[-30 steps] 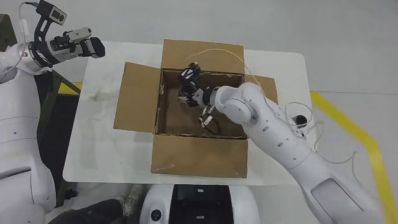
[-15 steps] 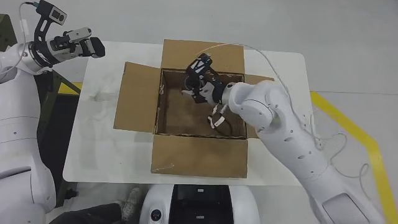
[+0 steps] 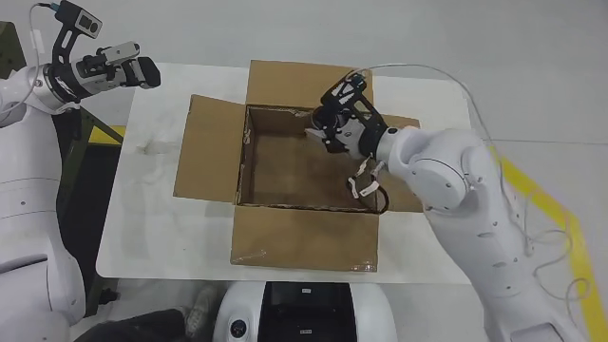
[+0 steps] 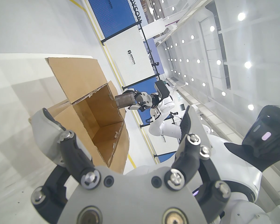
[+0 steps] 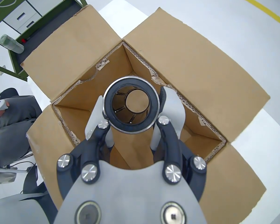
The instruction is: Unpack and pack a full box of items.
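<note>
Fingers (image 5: 175, 110) of the right gripper (image 5: 131, 100) were closed on a grey metal cylinder with a dark ring at its end (image 5: 131, 108), one white pad on each side of it. The cylinder hung above the opening of the brown cardboard box (image 3: 304, 237), near the 1 o'clock corner in the top view. Its long axis ran nearly upright, in line with the fingers (the wrist camera looked straight through its bore to the cardboard below). The left gripper (image 4: 116, 113) had its fingers spread wide and held nothing. It was well apart, past the 10 o'clock corner of the white table (image 3: 161, 218). I judged this to be the unpacking part. Table with another cylinder on it lay at 3 o'clock, beyond the flap, so the right arm was the one to carry the cylinder over the box wall.
</note>
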